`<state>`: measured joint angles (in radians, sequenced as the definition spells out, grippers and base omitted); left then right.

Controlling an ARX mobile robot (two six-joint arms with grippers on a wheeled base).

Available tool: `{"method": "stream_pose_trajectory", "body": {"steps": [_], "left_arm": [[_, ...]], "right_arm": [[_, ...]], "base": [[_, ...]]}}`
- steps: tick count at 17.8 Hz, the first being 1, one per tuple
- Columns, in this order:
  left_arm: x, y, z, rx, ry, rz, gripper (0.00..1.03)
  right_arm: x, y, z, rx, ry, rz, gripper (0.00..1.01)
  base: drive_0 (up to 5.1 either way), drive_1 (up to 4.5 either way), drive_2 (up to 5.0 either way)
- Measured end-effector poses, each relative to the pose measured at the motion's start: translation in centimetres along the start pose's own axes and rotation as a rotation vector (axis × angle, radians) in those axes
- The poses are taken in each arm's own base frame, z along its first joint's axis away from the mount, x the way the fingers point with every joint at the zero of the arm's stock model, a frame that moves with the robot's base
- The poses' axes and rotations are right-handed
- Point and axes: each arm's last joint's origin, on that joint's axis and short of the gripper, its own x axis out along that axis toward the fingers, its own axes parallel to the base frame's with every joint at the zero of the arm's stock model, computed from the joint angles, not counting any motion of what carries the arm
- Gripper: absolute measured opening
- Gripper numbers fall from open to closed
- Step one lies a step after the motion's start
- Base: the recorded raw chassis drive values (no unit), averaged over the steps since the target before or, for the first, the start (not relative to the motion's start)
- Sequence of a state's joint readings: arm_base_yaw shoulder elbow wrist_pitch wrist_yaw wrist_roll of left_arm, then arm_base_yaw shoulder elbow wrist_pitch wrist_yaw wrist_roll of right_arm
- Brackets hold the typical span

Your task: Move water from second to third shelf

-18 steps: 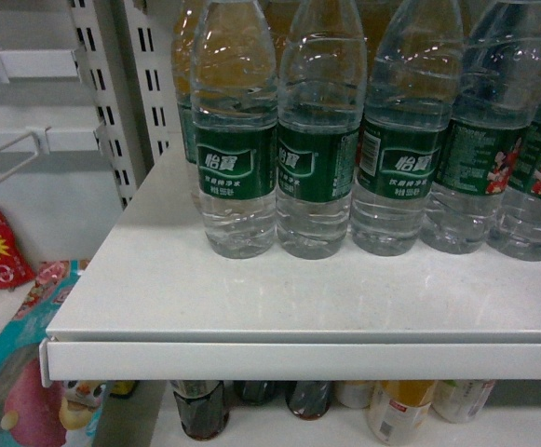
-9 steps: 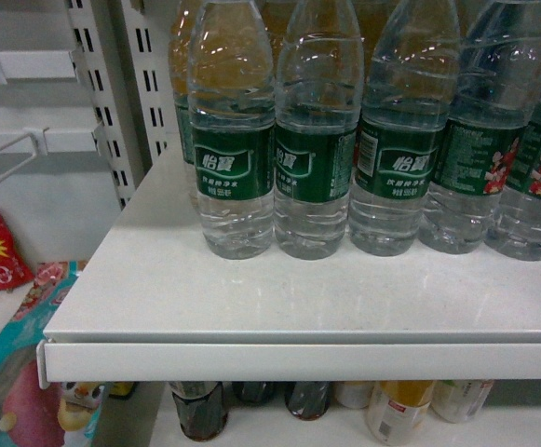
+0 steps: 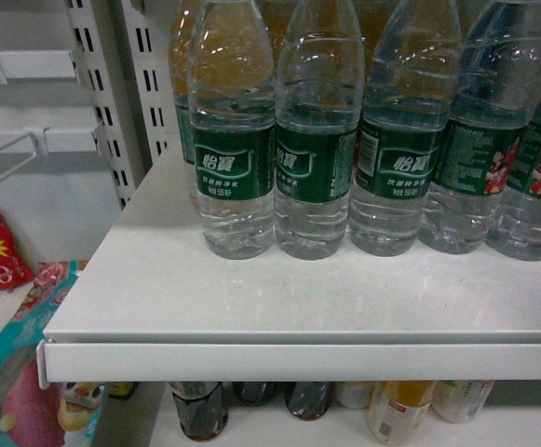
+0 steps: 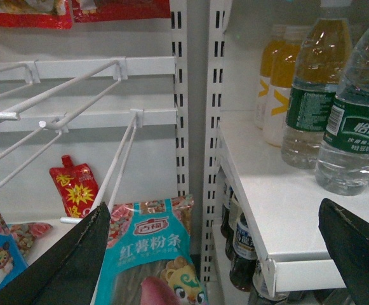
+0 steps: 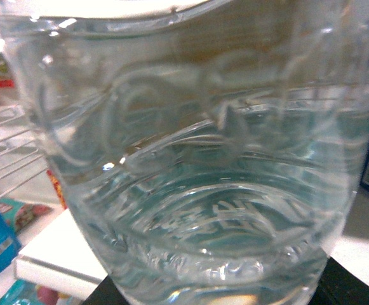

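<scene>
A white metal store shelf (image 3: 279, 307) is filling the scene, hung on slotted uprights (image 4: 179, 127), with wire hooks (image 4: 76, 108) and snack packets (image 4: 149, 254) showing to its left. Along the back of the shelf a row of water bottles (image 3: 312, 140) is standing upright, shoulder to shoulder, green labels facing out; orange-drink bottles (image 4: 279, 89) are standing behind them, and dark cola bottles (image 3: 200, 410) are sitting on the level below.

No arm is showing in the head view. In the left wrist view, the left gripper (image 4: 222, 254) is hanging low beside the shelf's left end, its two dark fingers (image 4: 63, 267) spread far apart with nothing between them; the shelf corner and the nearest labelled bottle are lying ahead of the right-hand finger, well apart from it, and the hanging packets are lying ahead of the left-hand one.

In the right wrist view, one clear ribbed water bottle (image 5: 190, 165) is pressing right up against the lens, filling nearly the whole frame, with a dark strip along the bottom edge under it. The right gripper's fingers are not visible as such, so I cannot tell whether they are clamping that bottle or standing loose around it. The shelf edge is peeking out at lower left behind it.
</scene>
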<state>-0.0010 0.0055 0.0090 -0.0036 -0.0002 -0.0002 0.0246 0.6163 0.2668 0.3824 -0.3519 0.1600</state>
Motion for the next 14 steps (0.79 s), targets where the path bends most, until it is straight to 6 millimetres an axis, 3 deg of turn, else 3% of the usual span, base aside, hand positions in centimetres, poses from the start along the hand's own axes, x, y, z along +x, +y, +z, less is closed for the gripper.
{"method": "stream_pose_trajectory", "body": {"steps": [5, 14], "left_arm": [[0.0, 0.0, 0.0, 0.0, 0.0, 0.0, 0.98], [0.0, 0.0, 0.0, 0.0, 0.0, 0.0, 0.98]], "right_arm": [[0.7, 2.0, -1.0, 0.003, 0.048, 0.107, 0.41], [4.7, 4.4, -5.5, 0.033, 0.231, 0.176, 0.41]], "base": [[0.0, 0.0, 0.0], [0.0, 0.0, 0.0]]}}
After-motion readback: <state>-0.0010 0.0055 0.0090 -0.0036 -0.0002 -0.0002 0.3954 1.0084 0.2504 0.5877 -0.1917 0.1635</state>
